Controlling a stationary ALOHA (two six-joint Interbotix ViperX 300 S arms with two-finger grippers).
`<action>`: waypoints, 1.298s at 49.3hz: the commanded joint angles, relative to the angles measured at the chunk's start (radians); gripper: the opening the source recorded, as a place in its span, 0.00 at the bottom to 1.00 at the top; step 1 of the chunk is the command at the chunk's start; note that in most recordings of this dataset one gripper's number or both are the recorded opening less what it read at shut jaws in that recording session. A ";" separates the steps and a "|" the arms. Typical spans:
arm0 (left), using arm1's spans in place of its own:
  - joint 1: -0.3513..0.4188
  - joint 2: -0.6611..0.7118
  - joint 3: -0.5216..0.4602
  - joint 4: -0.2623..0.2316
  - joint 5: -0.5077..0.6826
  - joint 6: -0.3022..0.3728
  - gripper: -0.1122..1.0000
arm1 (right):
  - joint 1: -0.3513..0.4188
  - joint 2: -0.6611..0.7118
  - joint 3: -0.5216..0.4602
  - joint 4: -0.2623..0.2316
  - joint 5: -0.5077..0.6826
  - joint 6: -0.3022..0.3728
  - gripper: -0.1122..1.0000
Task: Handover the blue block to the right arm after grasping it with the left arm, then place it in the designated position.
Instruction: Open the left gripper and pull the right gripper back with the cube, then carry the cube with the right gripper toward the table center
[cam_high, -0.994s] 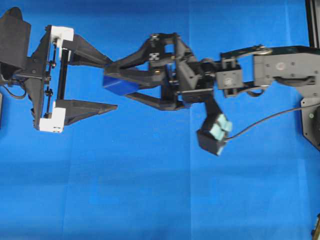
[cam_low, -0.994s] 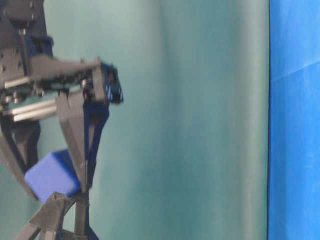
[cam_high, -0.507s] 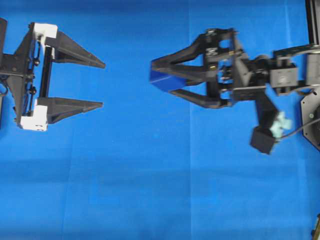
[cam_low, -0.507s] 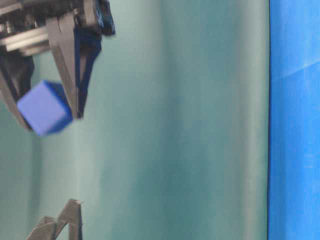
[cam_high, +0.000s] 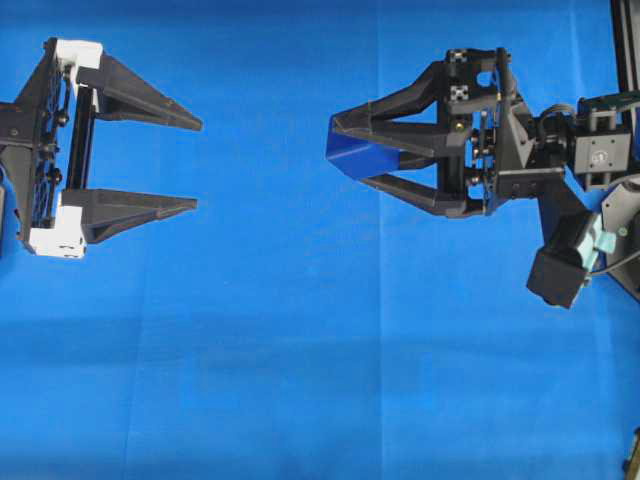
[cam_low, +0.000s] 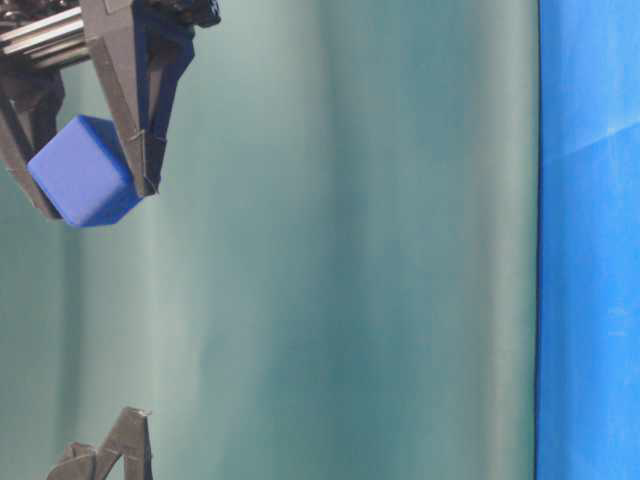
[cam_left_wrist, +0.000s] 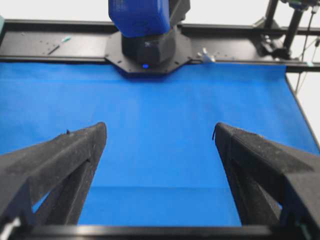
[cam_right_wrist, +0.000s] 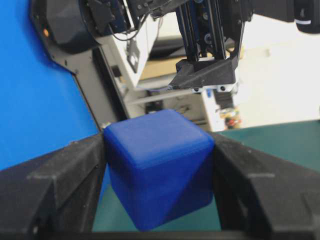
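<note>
The blue block (cam_high: 352, 154) is a small dark-blue cube pinched between the tips of my right gripper (cam_high: 347, 150), which is shut on it above the cloth, right of the middle. In the right wrist view the blue block (cam_right_wrist: 157, 172) fills the gap between both fingers. From table level the blue block (cam_low: 84, 171) hangs in the air at the upper left, in the right gripper (cam_low: 90, 190). My left gripper (cam_high: 196, 164), with white corner blocks, stands wide open at the far left, empty. The left gripper (cam_left_wrist: 160, 131) shows only cloth between its fingers.
Bright blue cloth (cam_high: 300, 340) covers the table. The right arm's base (cam_left_wrist: 148, 45) stands at the cloth's far edge in the left wrist view, on a black frame rail (cam_left_wrist: 60, 42). A green backdrop (cam_low: 350, 250) fills the table-level view.
The two grippers have drawn apart: the right one moved right carrying the block, the left one pulled back left, open. At table level the block rose.
</note>
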 joint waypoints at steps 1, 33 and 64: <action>0.005 -0.018 -0.015 0.002 -0.005 0.002 0.94 | 0.006 -0.009 -0.017 0.034 -0.006 0.052 0.59; 0.008 -0.018 -0.015 0.002 -0.005 0.003 0.94 | 0.009 -0.035 -0.025 0.137 0.029 0.876 0.59; 0.008 -0.017 -0.015 0.002 -0.005 0.003 0.94 | 0.009 -0.055 -0.026 0.137 0.112 0.985 0.59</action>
